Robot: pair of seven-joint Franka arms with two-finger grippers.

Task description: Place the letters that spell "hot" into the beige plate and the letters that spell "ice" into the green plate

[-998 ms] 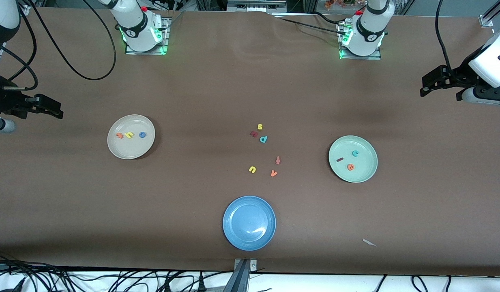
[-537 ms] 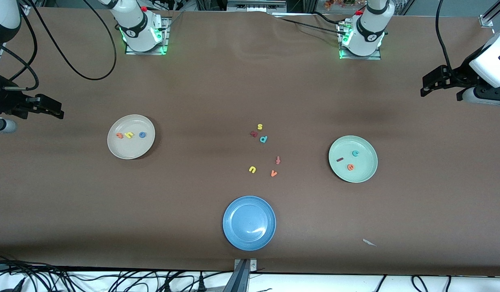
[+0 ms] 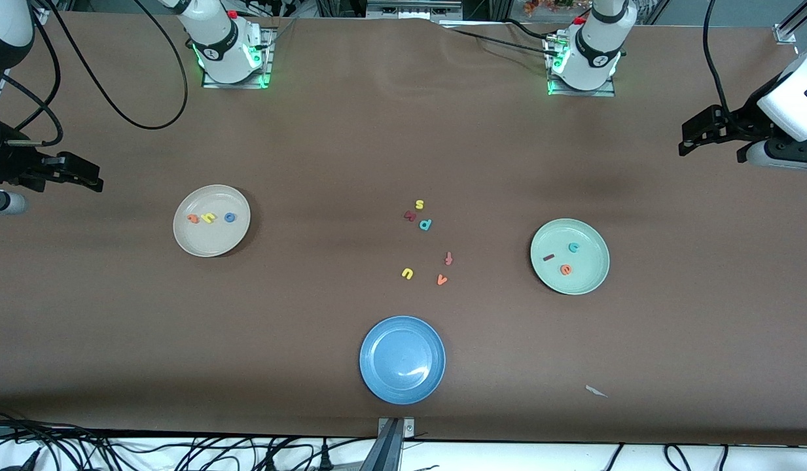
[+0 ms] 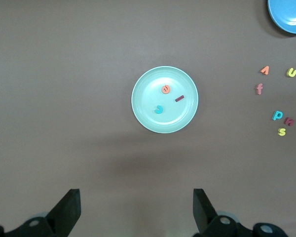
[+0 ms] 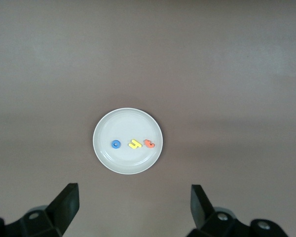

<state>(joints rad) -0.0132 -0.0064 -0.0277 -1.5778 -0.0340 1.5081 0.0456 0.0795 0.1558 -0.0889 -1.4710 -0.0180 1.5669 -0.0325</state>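
Note:
The beige plate (image 3: 211,220) (image 5: 128,140) holds the orange "t" (image 3: 193,218) (image 5: 149,143), the yellow "h" (image 3: 209,217) (image 5: 134,144) and the blue "o" (image 3: 230,217) (image 5: 116,144). In the green plate (image 3: 569,256) (image 4: 165,99) lie the dark red "i" (image 3: 548,258) (image 4: 179,98), the teal "c" (image 3: 574,247) (image 4: 159,109) and the orange "e" (image 3: 565,269) (image 4: 166,89). My right gripper (image 3: 82,178) (image 5: 134,210) hangs open and empty high at the right arm's end of the table. My left gripper (image 3: 694,134) (image 4: 136,212) hangs open and empty at the left arm's end.
Loose letters lie mid-table: yellow "s" (image 3: 419,205), dark red letter (image 3: 410,215), teal "p" (image 3: 425,224), orange-red "f" (image 3: 448,258), yellow "u" (image 3: 407,273), orange "v" (image 3: 442,280). A blue plate (image 3: 402,359) sits nearest the front camera. A white scrap (image 3: 596,391) lies nearby.

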